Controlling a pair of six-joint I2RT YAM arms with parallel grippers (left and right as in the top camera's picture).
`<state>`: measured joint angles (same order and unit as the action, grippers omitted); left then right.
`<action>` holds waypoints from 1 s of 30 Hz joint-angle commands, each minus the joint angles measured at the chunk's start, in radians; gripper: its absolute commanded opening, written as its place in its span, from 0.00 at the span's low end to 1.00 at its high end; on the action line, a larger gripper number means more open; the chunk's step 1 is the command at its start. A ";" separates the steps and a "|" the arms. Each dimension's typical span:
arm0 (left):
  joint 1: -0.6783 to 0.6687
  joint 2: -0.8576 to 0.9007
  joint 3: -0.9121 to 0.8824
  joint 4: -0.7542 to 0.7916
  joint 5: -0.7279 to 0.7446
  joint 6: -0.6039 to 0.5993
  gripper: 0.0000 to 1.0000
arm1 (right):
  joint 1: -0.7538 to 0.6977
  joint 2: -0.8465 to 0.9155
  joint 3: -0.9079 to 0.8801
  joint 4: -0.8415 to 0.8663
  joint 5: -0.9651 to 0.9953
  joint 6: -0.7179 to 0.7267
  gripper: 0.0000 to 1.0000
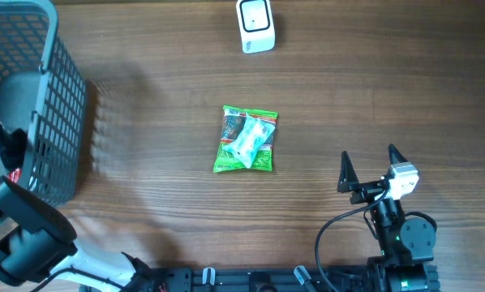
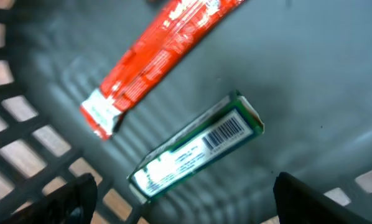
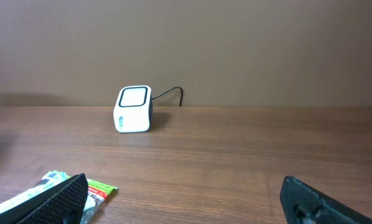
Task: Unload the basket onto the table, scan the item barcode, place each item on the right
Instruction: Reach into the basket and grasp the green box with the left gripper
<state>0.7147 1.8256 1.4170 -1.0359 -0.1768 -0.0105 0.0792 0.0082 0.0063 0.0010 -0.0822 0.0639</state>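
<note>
In the left wrist view a green and white box lies flat on the grey basket floor, its barcode facing up. A red packet lies just beyond it. My left gripper hangs open over the box's near end, and its fingertips touch nothing. In the overhead view that gripper reaches into the basket. The white scanner stands at the table's far edge. My right gripper stands open and empty at the front right.
A green snack packet lies flat in the middle of the table, left of the right gripper. The basket's lattice wall stands close on the left gripper's right side. A cable runs from behind the scanner.
</note>
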 commanded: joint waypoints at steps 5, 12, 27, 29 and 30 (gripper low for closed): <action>0.004 0.006 -0.093 0.119 0.050 0.142 0.81 | 0.005 -0.005 -0.001 0.003 -0.011 0.014 1.00; 0.004 0.006 -0.171 0.240 0.050 0.142 0.82 | 0.005 -0.005 -0.001 0.003 -0.011 0.014 1.00; 0.004 0.006 -0.217 0.320 0.166 0.134 0.42 | 0.005 -0.005 -0.001 0.003 -0.011 0.014 1.00; 0.004 0.005 -0.216 0.328 0.166 0.134 0.33 | 0.005 -0.005 -0.001 0.003 -0.011 0.014 1.00; 0.004 0.005 -0.216 0.329 0.166 0.134 0.25 | 0.005 -0.005 -0.001 0.003 -0.011 0.014 1.00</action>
<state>0.7155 1.8271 1.2098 -0.7155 -0.0441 0.1211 0.0792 0.0082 0.0063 0.0010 -0.0822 0.0639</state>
